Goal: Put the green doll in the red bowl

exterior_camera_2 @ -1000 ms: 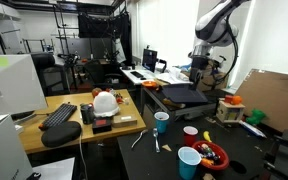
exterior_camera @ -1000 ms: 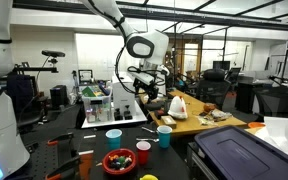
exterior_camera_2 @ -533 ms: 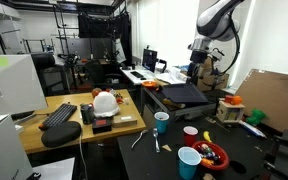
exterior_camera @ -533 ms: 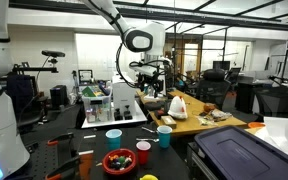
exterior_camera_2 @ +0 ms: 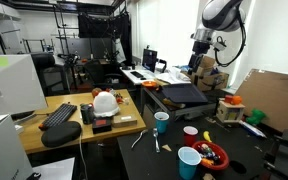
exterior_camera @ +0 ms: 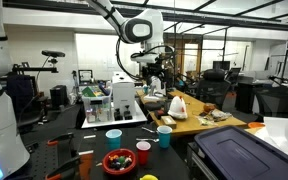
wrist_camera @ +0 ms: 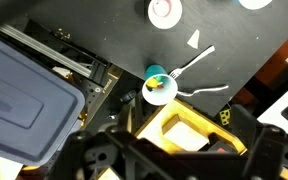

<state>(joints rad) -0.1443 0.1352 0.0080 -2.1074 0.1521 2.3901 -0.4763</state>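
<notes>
Wrist view looks straight down from high above the black tabletop (wrist_camera: pixel 239 45), with the gripper (wrist_camera: pixel 174 155) showing as dark shapes along the lower edge. Its fingers stand wide apart at lower left and lower right, and nothing lies between them. Near the middle of the frame stands a teal cup (wrist_camera: pixel 158 87), with two pale utensils (wrist_camera: pixel 198 62) just to its right. A grey-blue bin lid (wrist_camera: pixel 24 95) fills the left side and a yellow box (wrist_camera: pixel 189 128) lies toward the bottom. Another cup (wrist_camera: pixel 164 10) sits at the top edge. In an exterior view the arm (exterior_camera: pixel 119 15) reaches in from the upper left, with the gripper high in the upper middle of the frame, well apart from the red bowl (exterior_camera: pixel 118 161). That bowl rests on the tabletop at lower centre, with a red cup (exterior_camera: pixel 142 152) just to its right. Small colourful things fill the red bowl, green among them. The green doll is too small to pick out for certain.
</notes>
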